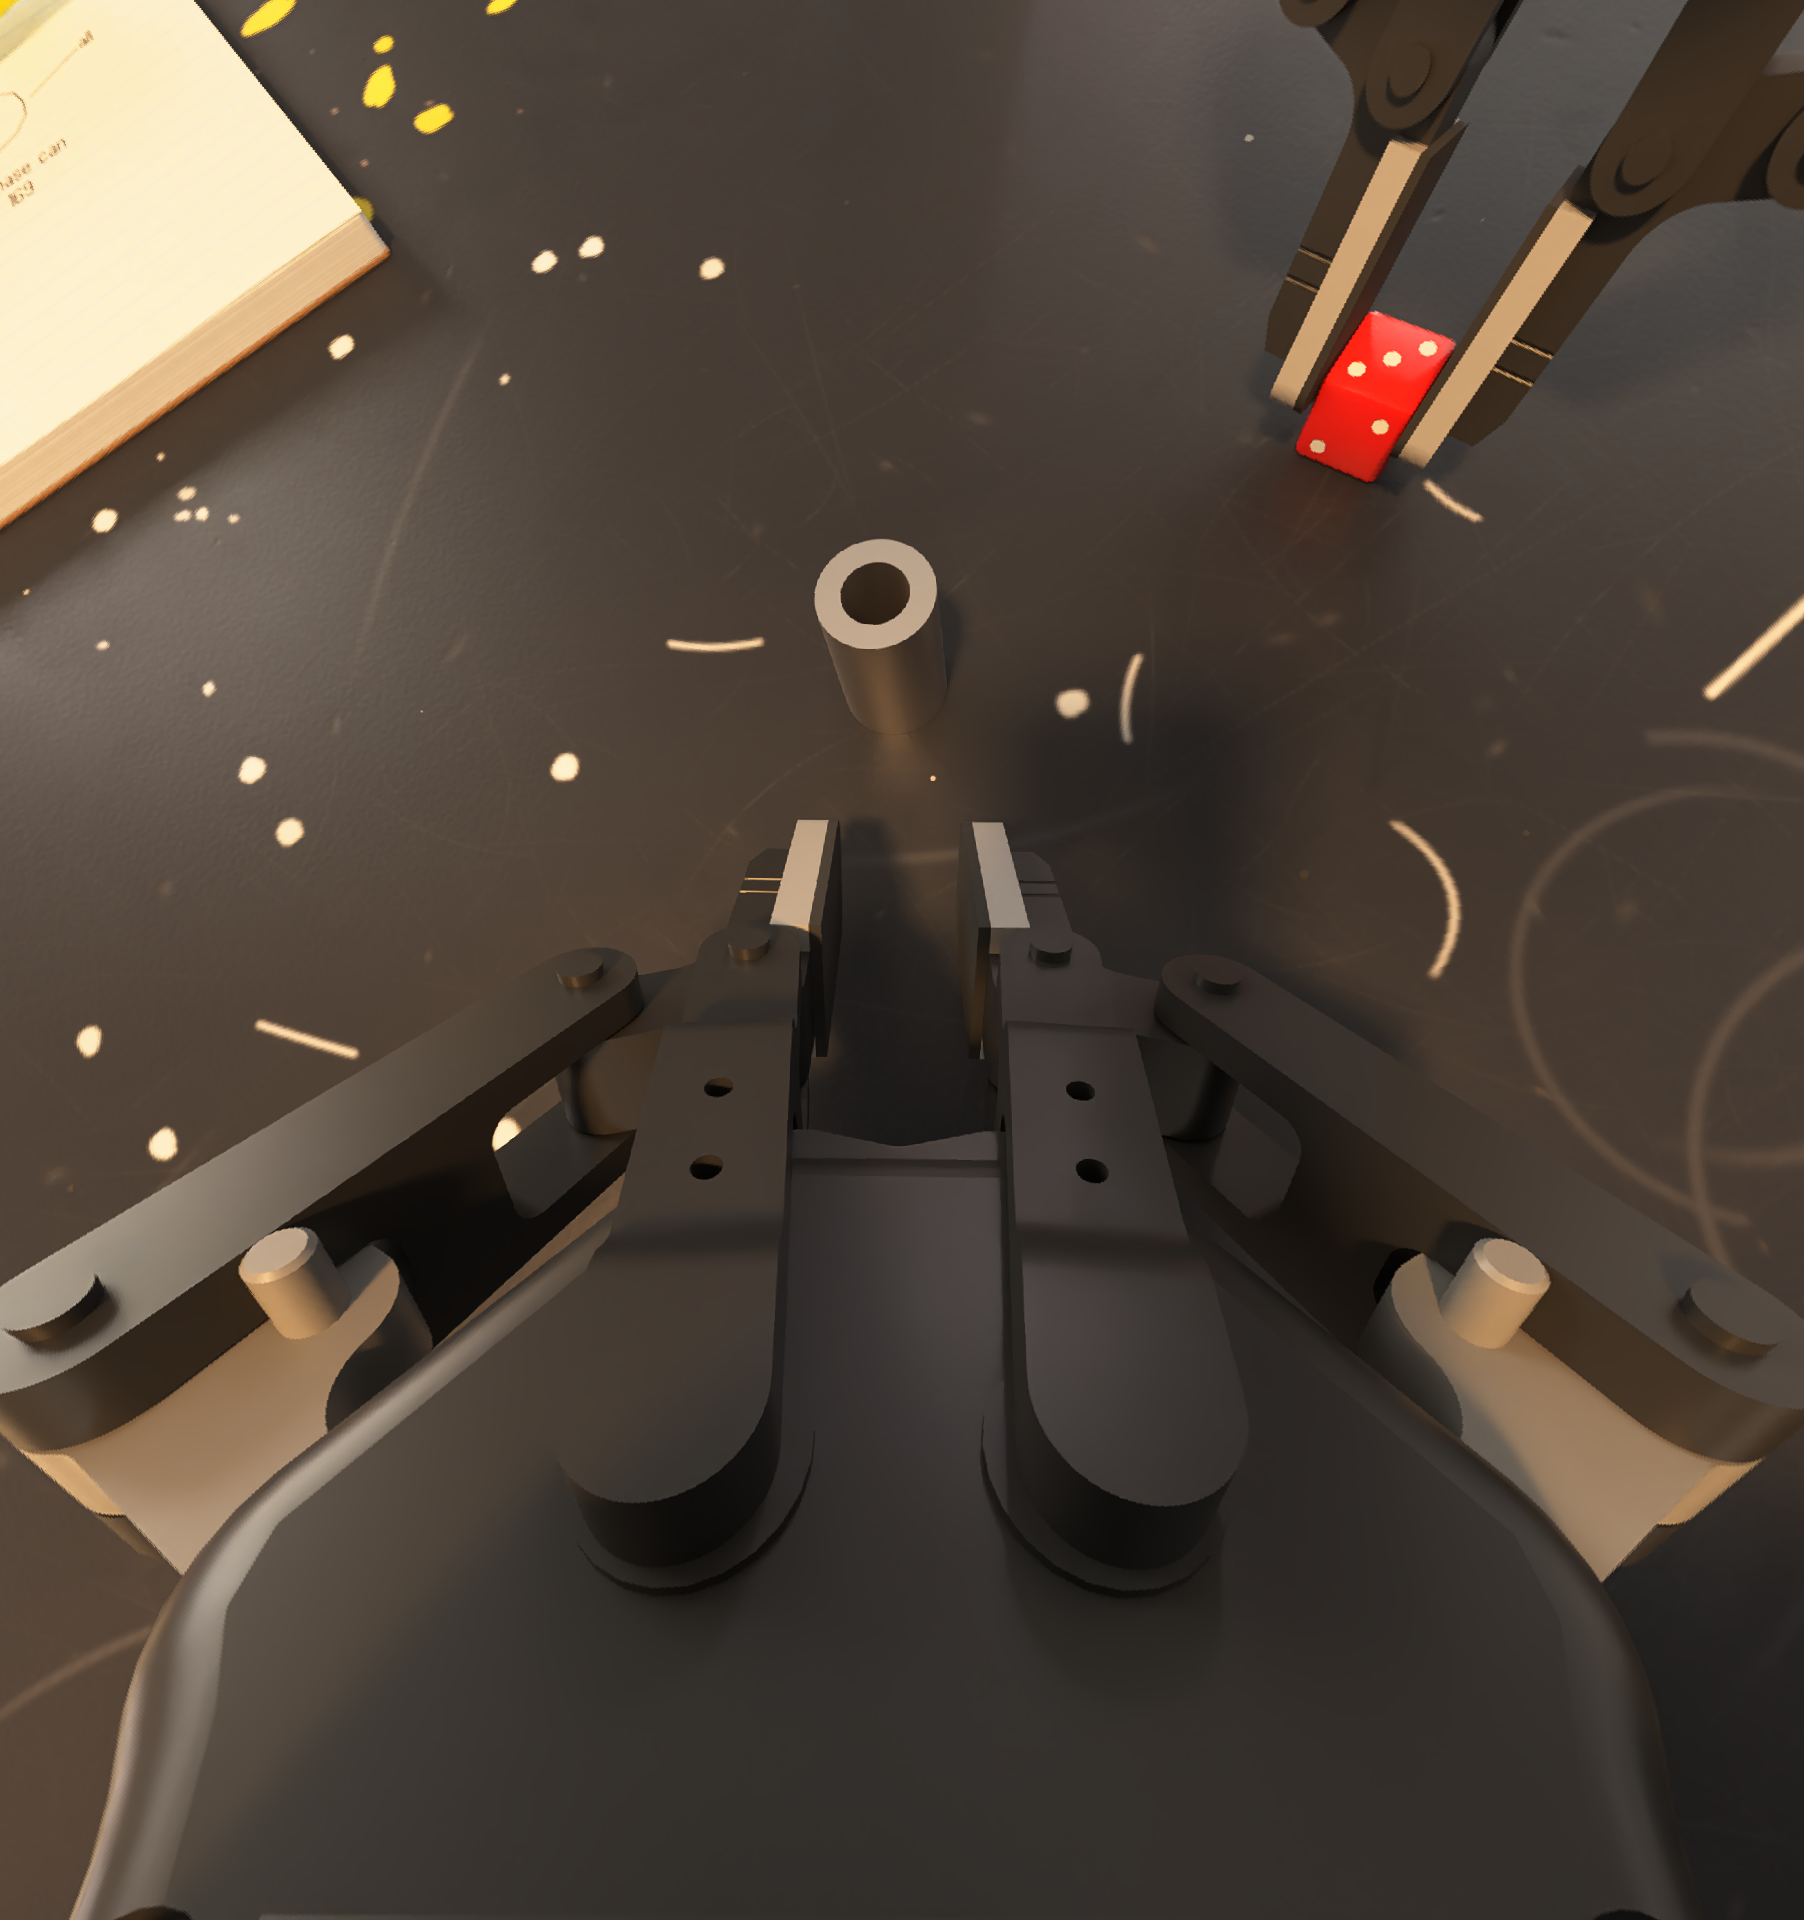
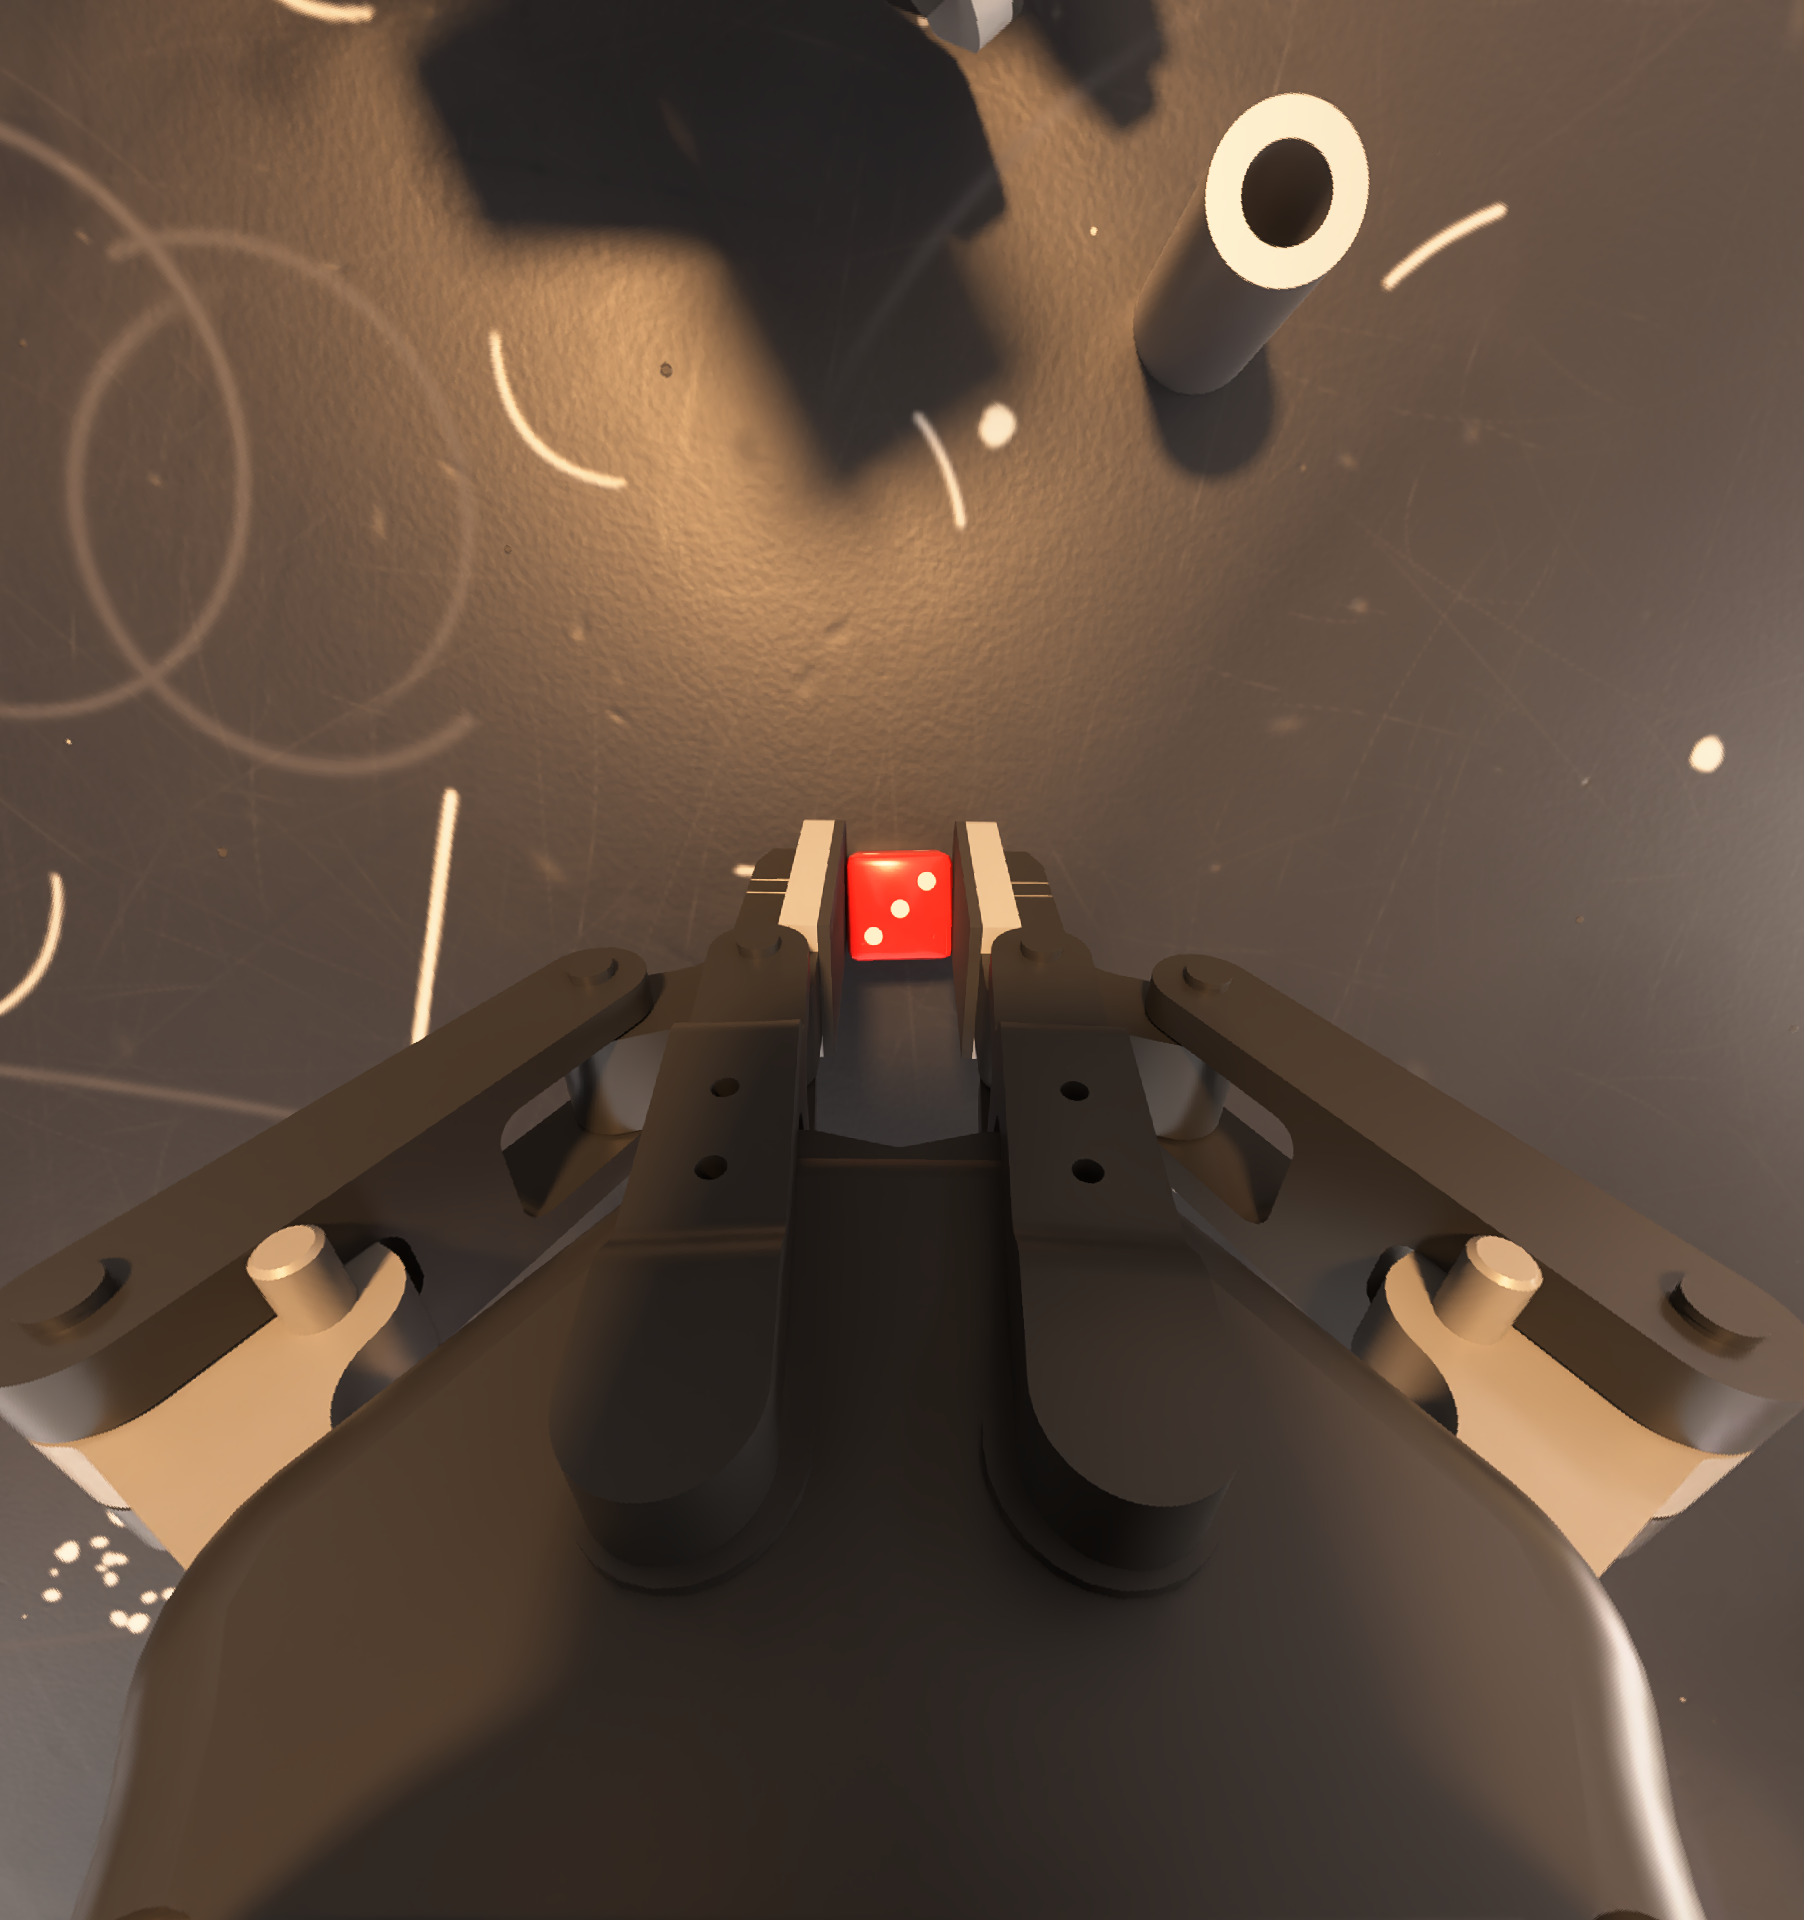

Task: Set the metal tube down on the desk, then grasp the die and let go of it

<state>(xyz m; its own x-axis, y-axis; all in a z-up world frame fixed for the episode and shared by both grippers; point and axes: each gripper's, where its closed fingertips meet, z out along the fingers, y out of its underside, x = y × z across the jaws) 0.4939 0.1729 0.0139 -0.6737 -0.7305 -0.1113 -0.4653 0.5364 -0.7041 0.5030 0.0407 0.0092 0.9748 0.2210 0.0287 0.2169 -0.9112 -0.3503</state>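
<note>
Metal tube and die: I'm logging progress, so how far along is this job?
Done: the metal tube stands upright on the desk, clear of the open, empty left claw. In hand: the right claw straddles the red die, which sits on the desk; a thin gap shows beside each pad, so whether it grips is unclear. Left: at most closing on the die, then letting go.

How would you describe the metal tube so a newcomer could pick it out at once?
Start at the dark, scratched desk with an open notebook at one corner. Near the desk's middle, ahead of the empty left gripper, the metal tube stands upright. Unlike the red die nearby, it is grey, round and hollow.
</note>
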